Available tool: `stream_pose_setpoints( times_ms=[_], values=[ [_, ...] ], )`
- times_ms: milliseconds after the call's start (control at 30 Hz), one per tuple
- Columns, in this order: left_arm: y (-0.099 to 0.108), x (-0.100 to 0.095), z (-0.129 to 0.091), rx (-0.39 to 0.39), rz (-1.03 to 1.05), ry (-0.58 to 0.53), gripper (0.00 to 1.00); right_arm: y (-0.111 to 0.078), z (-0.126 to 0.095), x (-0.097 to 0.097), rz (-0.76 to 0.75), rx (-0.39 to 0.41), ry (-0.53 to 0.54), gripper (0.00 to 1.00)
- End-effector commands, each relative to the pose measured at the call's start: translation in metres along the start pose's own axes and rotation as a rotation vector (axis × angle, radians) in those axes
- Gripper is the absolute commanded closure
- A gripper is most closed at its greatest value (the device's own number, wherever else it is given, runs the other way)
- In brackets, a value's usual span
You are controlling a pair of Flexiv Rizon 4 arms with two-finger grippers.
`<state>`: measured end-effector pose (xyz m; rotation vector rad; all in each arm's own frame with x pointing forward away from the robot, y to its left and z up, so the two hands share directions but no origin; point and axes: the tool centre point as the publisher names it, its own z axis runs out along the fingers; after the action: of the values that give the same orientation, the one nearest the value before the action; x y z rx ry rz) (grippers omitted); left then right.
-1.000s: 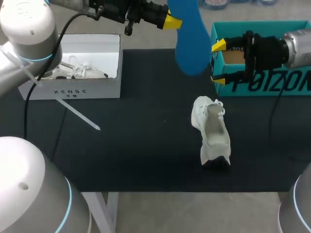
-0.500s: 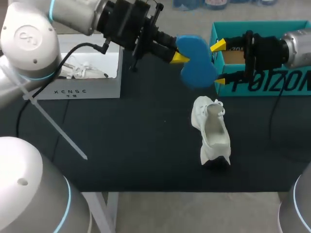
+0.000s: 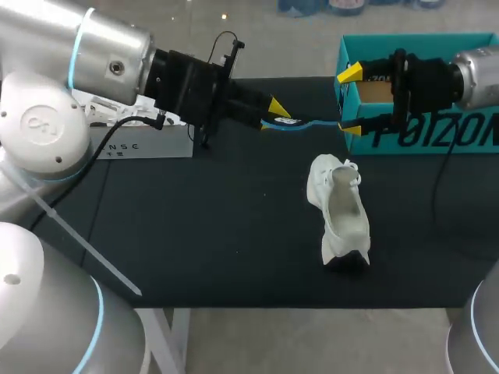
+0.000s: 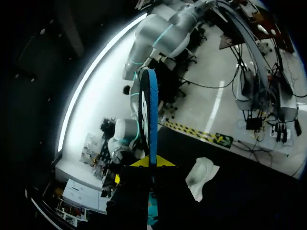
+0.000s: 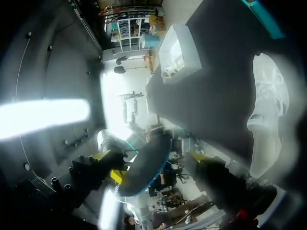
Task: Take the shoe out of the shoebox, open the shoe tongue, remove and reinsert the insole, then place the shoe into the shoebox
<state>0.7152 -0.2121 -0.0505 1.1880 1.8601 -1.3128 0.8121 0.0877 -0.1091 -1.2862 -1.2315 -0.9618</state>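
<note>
The left gripper [image 3: 278,114] clamps the blue insole [image 3: 312,123], held on edge beside the teal, dark-lettered shoebox [image 3: 437,136]. The insole's far end sits between the right gripper [image 3: 348,101]'s wide-spread fingers. The white shoe [image 3: 341,210] lies before the shoebox, with open bench [image 3: 195,234] around it.

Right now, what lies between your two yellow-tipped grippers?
The thin blue insole, shut in the left gripper, stretches toward the open right gripper; the head view shows it.

The silver left arm [image 3: 101,54] points toward the middle, its yellow-tipped left gripper [image 3: 278,114] pinching a thin blue insole [image 3: 312,122]. The right gripper [image 3: 348,101] has its fingers wide apart.
</note>
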Motion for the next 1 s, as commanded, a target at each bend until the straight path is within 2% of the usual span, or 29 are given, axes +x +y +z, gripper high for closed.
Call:
stream_pose_setpoints(
  times_ms=[33,167,533,767,1000],
  values=[
    [-0.002,0.001,0.003,-0.027,0.032,-0.081,1.0,0.0,0.001,0.0,0.0,-0.002,0.0,0.0],
    [0.008,-0.006,0.006,-0.011,0.039,-0.072,1.0,0.0,0.001,0.0,0.0,-0.002,0.0,0.0],
    [0.038,-0.01,0.043,-0.006,0.073,-0.034,1.0,0.0,0.001,0.0,0.0,-0.002,0.0,0.0],
    [0.045,-0.024,0.062,-0.011,0.109,-0.018,1.0,0.0,0.001,0.0,0.0,-0.002,0.0,0.0],
    [0.045,-0.029,0.074,-0.029,0.131,0.017,1.0,0.0,0.001,0.0,0.0,-0.002,0.0,0.0]
  ],
)
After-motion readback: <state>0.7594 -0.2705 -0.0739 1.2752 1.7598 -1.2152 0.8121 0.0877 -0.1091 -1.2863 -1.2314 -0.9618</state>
